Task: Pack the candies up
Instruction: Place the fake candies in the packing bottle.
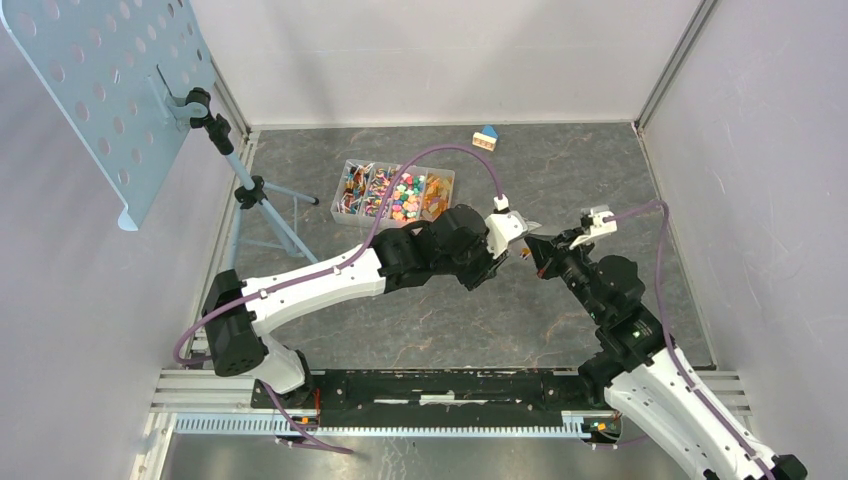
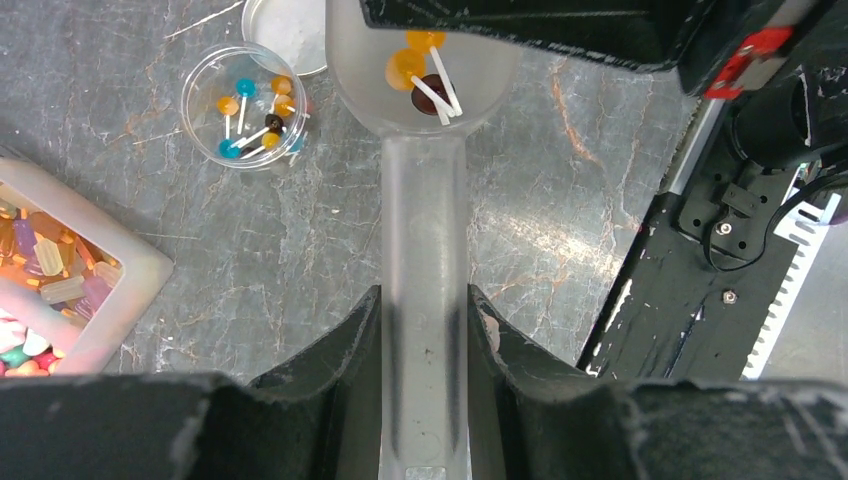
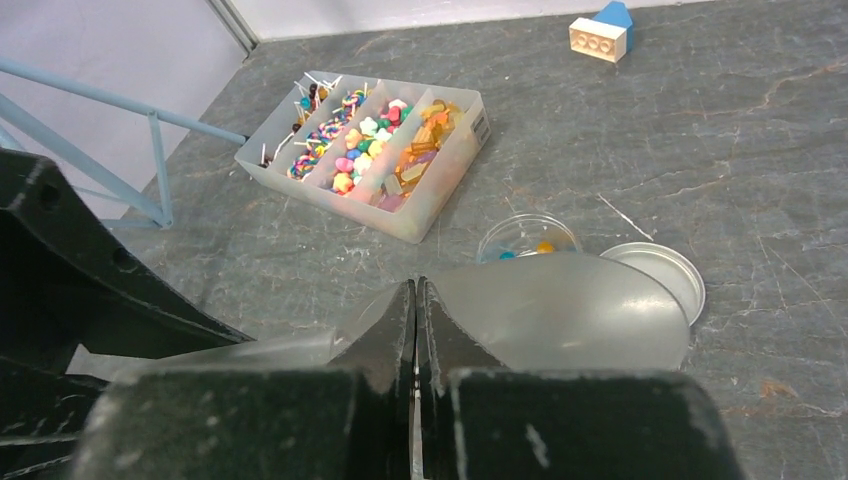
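- Left wrist view: the left gripper (image 2: 425, 300) is clamped tight on the long handle of a frosted plastic scoop (image 2: 425, 200), one finger on each side, with the handle running straight away from the camera.
- At the far end of that handle, the scoop's bowl holds a few candies (image 2: 420, 75): orange lollipops and a dark one, their white sticks showing.
- The right gripper (image 3: 416, 300) hangs right over the bowl with its jaws pressed fully together. No candy or stick shows between them, so I cannot tell whether it has pinched one.
- Just past the scoop, a small clear cup (image 2: 190, 100) stands on the table with several lollipops already in it. Its round lid (image 3: 655, 280) lies just beside it, off.
- Further off is the divided tray (image 3: 330, 198), its compartments full of mixed sweets. It is the stock the candies come from.
- Farthest back, near the rear wall, sits the toy house (image 3: 600, 32), which has no part in this.
- Step in hand, as I judge it: a scooped load is being transferred into the cup, and the lid has not been fitted.
- The next move calls for the bowl's lip to be brought over the cup's mouth before the scoop is tipped. The bowl looks about as wide as the cup, so a careless pour could scatter sweets onto the table.
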Tool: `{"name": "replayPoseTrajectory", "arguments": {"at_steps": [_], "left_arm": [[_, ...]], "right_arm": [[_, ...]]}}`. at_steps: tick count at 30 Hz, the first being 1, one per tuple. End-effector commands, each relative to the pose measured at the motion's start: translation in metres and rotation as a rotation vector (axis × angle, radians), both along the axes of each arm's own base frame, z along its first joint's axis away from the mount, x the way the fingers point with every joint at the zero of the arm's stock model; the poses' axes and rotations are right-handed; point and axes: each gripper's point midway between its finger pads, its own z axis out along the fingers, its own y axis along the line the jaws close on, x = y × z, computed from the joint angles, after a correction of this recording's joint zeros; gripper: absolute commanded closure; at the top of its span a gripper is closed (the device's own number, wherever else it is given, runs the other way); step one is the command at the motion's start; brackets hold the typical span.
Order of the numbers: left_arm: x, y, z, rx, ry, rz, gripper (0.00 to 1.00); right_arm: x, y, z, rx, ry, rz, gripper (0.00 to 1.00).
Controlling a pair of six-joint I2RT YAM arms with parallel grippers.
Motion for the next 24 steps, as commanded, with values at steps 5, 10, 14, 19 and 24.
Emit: {"name": "replayPoseTrajectory", "arguments": {"at_steps": [5,10,14,19,24], "left_arm": [[0.010,-0.011,0.032,-0.101,-0.035,0.057,0.98],[0.019,-0.006,0.031,-0.093,-0.048,0.074,0.98],[0.034,0.003,0.030,-0.120,-0.032,0.110,0.98],[0.048,0.008,0.031,-0.144,-0.033,0.136,0.98],[0.064,0.014,0.025,-0.129,-0.035,0.167,0.98]], "right_arm": [[0.007,0.017,-0.008,0.026,-0.019,0.062,1.00],[0.011,0.022,-0.026,0.027,0.008,0.073,1.00],[0.016,0.026,-0.041,0.011,0.026,0.076,1.00],[0.028,0.031,-0.050,0.005,0.031,0.069,1.00],[0.041,0.039,-0.057,0.000,0.040,0.067,1.00]]}}
